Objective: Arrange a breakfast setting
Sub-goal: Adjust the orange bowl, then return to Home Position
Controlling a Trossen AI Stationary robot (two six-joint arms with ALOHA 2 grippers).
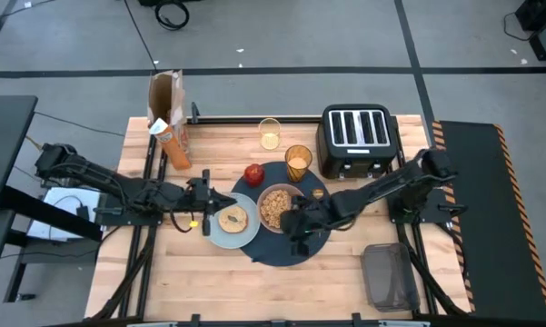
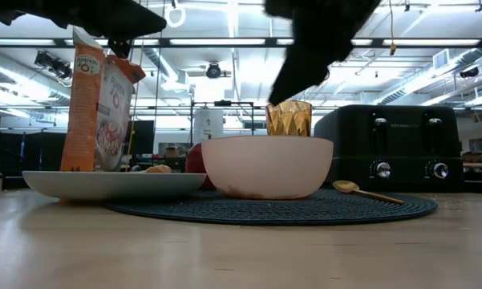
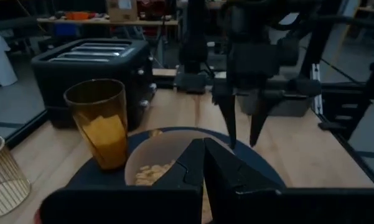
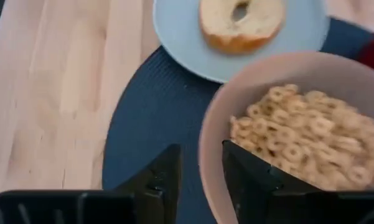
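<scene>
I see the large round navy woven placemat [image 1: 286, 245] lying mid-table, w/ the pinkish ceramic bowl [image 1: 277, 207] on its upper left part, full of tan ring cereal [image 4: 305, 140]. The pale blue-grey round plate [image 1: 220, 234] overlaps the mat's left edge and carries a toasted bagel [image 1: 233, 217]. The red apple [image 1: 253, 173] sits behind the plate at the mat's far-left rim. The amber faceted glass tumbler [image 1: 298, 162] stands on the mat's far edge, just left of the black four-slot toaster [image 1: 359, 140]. In the low view the gold metal spoon [image 2: 361, 190] lies flat on the mat, to the right of the bowl and apart from it.

R gripper [image 1: 299, 221] is over the mat, just beside the bowl's right rim. R wrist view: fingers [image 4: 252, 177] slightly parted, nothing between them, the bowl's rim close to one finger; I cannot tell if it touches.

L gripper [image 1: 206, 207] hangs at the plate's left edge. L wrist view: fingers [image 3: 233, 177] pressed together, holding nothing.

Orange cardboard cereal box [image 1: 166, 118], top flaps open, stands at the far-left of the table. A gold wire basket [image 1: 270, 133] sits behind the tumbler, off the mat. A grey mesh tray [image 1: 387, 275] lies at the near-right corner.
</scene>
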